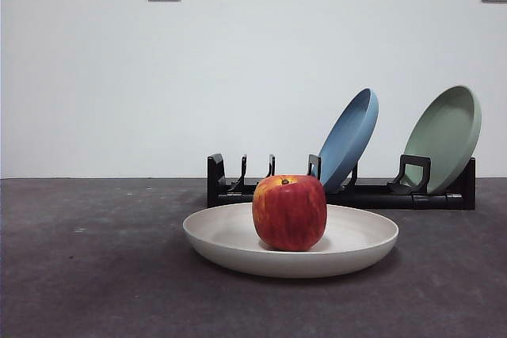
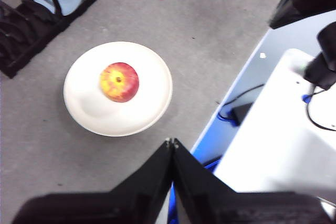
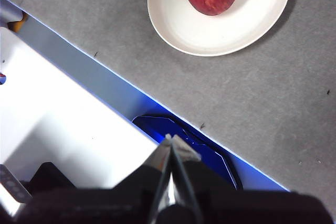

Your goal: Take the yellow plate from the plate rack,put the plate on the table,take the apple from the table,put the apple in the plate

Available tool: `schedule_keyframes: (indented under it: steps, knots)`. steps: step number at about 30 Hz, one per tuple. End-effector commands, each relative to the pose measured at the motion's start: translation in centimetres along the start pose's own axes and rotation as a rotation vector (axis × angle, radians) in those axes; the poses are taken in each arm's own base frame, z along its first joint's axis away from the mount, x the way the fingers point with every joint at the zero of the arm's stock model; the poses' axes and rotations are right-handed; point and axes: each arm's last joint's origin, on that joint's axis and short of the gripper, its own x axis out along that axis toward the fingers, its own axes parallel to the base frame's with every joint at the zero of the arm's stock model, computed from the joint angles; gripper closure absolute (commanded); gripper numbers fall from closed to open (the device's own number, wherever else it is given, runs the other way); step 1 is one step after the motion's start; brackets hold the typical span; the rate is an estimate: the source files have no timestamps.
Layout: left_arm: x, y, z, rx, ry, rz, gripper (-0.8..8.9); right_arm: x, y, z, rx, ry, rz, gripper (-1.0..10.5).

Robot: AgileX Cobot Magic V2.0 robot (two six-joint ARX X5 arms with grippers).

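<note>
A red, yellow-streaked apple (image 1: 289,213) is being cradled in the wide, pale cream plate (image 1: 230,235) lying on the dark grey speckled table (image 1: 87,275), just before the long black rack (image 1: 428,195). Both the left gripper (image 2: 171,141) and right gripper (image 3: 170,138) are being held closed and empty, well apart from the plate

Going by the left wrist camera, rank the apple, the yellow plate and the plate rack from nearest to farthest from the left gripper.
From the left gripper:
1. yellow plate, its rim on the table closest to the tips.
2. apple, sitting in the plate.
3. plate rack, beyond the plate.
</note>
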Motion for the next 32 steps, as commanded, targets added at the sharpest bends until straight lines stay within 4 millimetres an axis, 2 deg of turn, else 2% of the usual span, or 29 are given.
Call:
schedule_keyframes:
  steps: [1, 5, 9, 12, 14, 18, 26, 32]
  knots:
    - [-0.2, 1.0, 0.6, 0.063, -0.077, 0.067, 8.16, 0.2, 0.0, -0.1, 0.005, 0.001, -0.001, 9.5]
    - [-0.9, 3.2, 2.0, 0.173, -0.239, 0.160, 8.16, 0.2, 0.0, -0.1, 0.005, 0.001, 0.000, 9.5]
    - [-2.6, 5.9, 2.8, 0.129, -0.420, 0.201, 8.16, 0.2, 0.0, -0.1, 0.005, 0.001, -0.001, 9.5]
    - [-4.1, 7.8, 2.3, 0.108, -0.574, 0.243, 8.16, 0.2, 0.0, -0.1, 0.005, 0.001, -0.001, 9.5]
    - [-4.7, 8.6, 1.2, 0.104, -0.663, 0.297, 8.16, 0.2, 0.0, -0.1, 0.005, 0.001, -0.001, 9.5]
    - [-4.2, 9.4, -2.4, 0.098, -0.765, 0.420, 8.16, 0.2, 0.0, -0.1, 0.005, 0.001, 0.000, 9.5]
    - [1.2, 10.1, -11.8, 0.031, -0.748, 0.580, 8.16, 0.2, 0.0, -0.1, 0.005, 0.001, 0.000, 9.5]
    - [4.6, 10.1, -17.5, -0.068, -0.715, 0.629, 8.16, 0.2, 0.0, -0.1, 0.005, 0.001, -0.001, 9.5]
